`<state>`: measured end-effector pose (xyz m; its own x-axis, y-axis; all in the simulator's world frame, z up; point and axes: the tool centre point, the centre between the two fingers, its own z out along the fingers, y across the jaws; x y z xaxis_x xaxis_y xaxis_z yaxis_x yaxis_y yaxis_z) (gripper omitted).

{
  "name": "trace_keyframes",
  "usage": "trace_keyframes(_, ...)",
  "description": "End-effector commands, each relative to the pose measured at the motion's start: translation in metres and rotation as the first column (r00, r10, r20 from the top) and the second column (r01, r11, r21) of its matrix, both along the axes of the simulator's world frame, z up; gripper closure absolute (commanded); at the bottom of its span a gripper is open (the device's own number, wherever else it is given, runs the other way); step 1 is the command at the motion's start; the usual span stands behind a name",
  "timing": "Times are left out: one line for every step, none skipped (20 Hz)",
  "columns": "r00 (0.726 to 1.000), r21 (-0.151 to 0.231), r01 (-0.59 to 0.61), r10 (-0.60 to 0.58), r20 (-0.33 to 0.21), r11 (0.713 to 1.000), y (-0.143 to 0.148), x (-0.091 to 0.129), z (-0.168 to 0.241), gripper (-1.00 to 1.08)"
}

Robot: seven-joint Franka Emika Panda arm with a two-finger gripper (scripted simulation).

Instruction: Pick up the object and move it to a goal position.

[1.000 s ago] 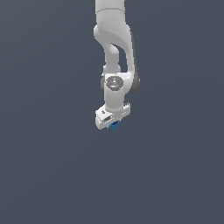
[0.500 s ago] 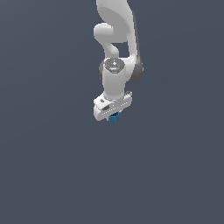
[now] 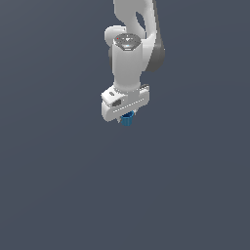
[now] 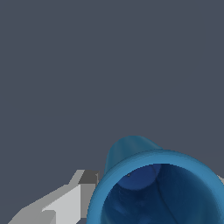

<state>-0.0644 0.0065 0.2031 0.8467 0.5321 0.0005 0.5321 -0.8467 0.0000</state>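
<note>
I can't read any text, label, brand, number or sign in either view from here. The round cap [image 3: 128, 42] on the arm's joint, well above the fingers, carries a few small marks, but they are too blurred for me to make out. The blue cup [image 4: 153, 188] between the fingers shows a plain surface with no lettering, inside or out.

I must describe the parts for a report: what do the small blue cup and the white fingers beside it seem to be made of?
The small bright blue hollow cup looks like smooth, slightly glossy plastic: even colour, soft shading inside. The white blocky fingers look like matte painted plastic or metal: flat facets, no shine. Both are simulator renders, so the material stays uncertain.
</note>
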Motion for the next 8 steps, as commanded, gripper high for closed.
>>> trace_keyframes(1.0,0.0,0.0,0.0,0.0,1.0,0.0,-0.001,0.013,1.08)
trace_keyframes(1.0,0.0,0.0,0.0,0.0,1.0,0.0,-0.001,0.017,1.08)
trace_keyframes(1.0,0.0,0.0,0.0,0.0,1.0,-0.001,-0.001,0.02,1.08)
trace_keyframes(1.0,0.0,0.0,0.0,0.0,1.0,-0.001,-0.001,0.023,1.08)
trace_keyframes(1.0,0.0,0.0,0.0,0.0,1.0,-0.001,-0.001,0.025,1.08)
trace_keyframes(1.0,0.0,0.0,0.0,0.0,1.0,-0.001,-0.001,0.027,1.08)
trace_keyframes(1.0,0.0,0.0,0.0,0.0,1.0,-0.001,-0.001,0.027,1.08)
trace_keyframes(1.0,0.0,0.0,0.0,0.0,1.0,-0.001,-0.001,0.028,1.08)
